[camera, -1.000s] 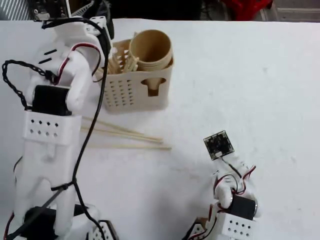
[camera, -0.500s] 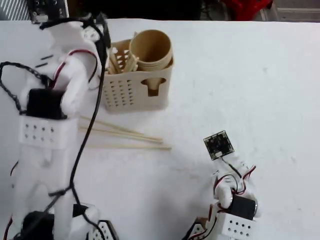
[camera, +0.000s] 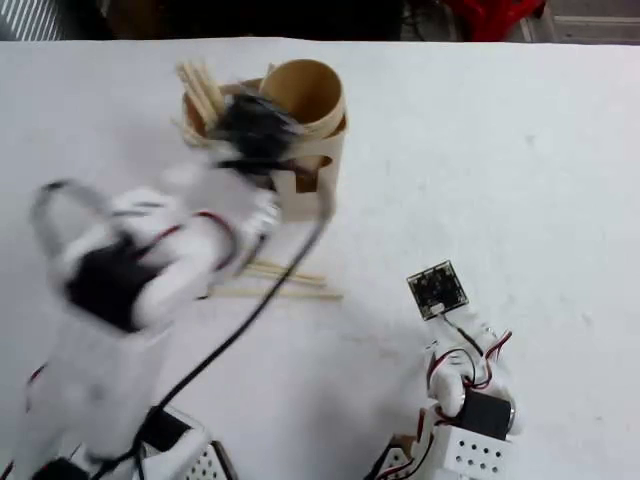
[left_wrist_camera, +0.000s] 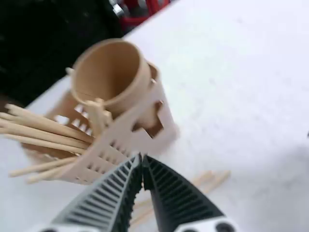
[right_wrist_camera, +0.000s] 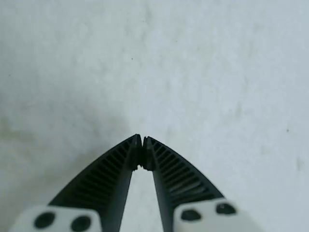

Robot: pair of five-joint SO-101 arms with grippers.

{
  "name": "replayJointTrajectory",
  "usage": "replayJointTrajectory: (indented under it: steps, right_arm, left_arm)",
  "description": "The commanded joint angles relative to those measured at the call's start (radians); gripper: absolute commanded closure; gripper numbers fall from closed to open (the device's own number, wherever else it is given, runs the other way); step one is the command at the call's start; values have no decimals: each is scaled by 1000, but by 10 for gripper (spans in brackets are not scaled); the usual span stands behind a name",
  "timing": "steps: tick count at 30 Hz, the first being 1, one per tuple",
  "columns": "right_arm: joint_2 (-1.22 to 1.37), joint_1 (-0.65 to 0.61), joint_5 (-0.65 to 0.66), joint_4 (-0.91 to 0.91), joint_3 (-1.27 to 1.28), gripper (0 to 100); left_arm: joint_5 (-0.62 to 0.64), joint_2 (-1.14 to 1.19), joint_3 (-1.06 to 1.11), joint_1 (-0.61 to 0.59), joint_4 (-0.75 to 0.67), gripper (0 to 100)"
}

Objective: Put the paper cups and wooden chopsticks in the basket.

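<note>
The left pincer (left_wrist_camera: 141,157) on the outstretched left arm (camera: 150,270) and right pincer (right_wrist_camera: 140,138) are both closed.

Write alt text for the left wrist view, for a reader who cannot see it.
The shut, empty left gripper hangs over a white table, near a perforated basket holding paper cups and wooden chopsticks. A few loose chopsticks lie on the table beside the basket.

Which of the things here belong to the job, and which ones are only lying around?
Belong to the job:
- basket
- paper cups stacked inside it
- chopsticks standing in it
- loose chopsticks on the table in front of it

Only lying around:
- red object beyond the table's far edge
</note>
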Motion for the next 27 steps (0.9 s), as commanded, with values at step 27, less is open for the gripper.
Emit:
replayJointTrajectory:
  steps: [27]
  right_arm:
    - [-7, 1, 3, 4, 9, 981]
  left_arm:
    - [-362, 756, 394, 47, -370, 928]
